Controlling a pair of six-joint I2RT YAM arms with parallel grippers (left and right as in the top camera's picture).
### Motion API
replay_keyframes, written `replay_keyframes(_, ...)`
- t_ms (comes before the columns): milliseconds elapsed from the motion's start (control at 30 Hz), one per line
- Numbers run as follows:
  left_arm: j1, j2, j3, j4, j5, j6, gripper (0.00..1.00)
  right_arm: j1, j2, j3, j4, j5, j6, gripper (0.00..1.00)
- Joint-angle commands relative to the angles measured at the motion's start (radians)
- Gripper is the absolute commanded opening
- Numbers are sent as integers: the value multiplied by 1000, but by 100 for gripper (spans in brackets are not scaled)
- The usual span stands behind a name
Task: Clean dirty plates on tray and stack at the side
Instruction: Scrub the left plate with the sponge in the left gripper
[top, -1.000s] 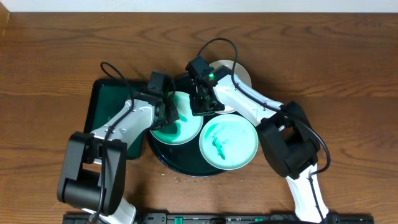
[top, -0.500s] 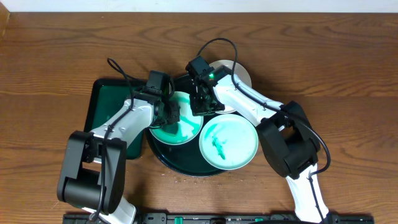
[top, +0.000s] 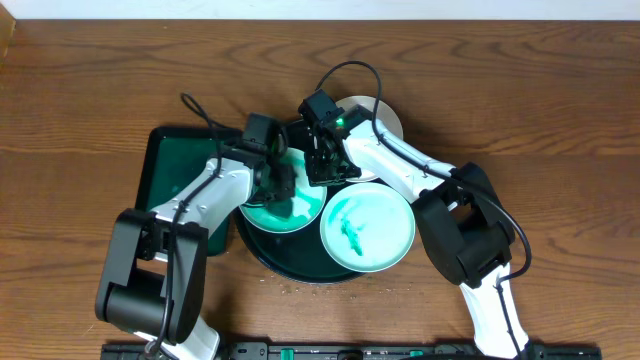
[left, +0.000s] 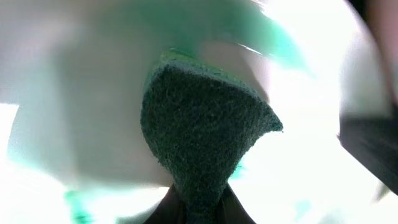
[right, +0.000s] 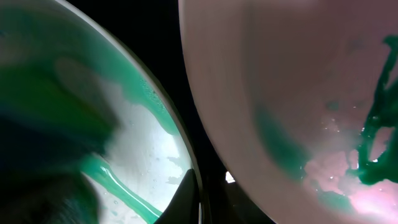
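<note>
Nearest the arm bases, on the tray (top: 290, 256): front plate (top: 367, 228), mint, teal smear not yet wiped. Just behind, middle plate (top: 285, 208) under the left gripper (top: 280, 185), clamped tight on a dark green sponge (left: 205, 149) pressed to the wet surface. Beside it, right gripper (top: 325, 172) at that plate's rim (fingers together). Farthest back, white plate (top: 390, 115). Probably light, rigid, slippery while wet; best pinched at the raised rim.
</note>
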Motion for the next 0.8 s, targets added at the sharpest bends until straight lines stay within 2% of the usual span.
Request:
replay_keyframes(0,-7,23,-13,7,158,117,7,3,29,0,8,-23,-4,1)
replay_keyframes(67,10,23,-13,14,80,68,7,3,29,0,8,-23,-4,1)
replay_keyframes(200,49,21,-9,10,-286,-120,7,3,29,0,8,-23,-4,1)
replay_keyframes(367,58,9,68,-39,-555,-114,7,3,29,0,10,-23,-4,1)
replay_keyframes(467,58,10,75,-4,-570,-55,7,3,29,0,14,-23,-3,1)
replay_keyframes(600,54,17,64,1,-541,-53,7,3,29,0,14,-23,-4,1)
replay_keyframes(700,41,26,42,-2,-414,-47,7,3,29,0,14,-24,-4,1)
replay_keyframes(767,34,30,34,-2,-299,-2,7,4,29,0,14,-23,-4,1)
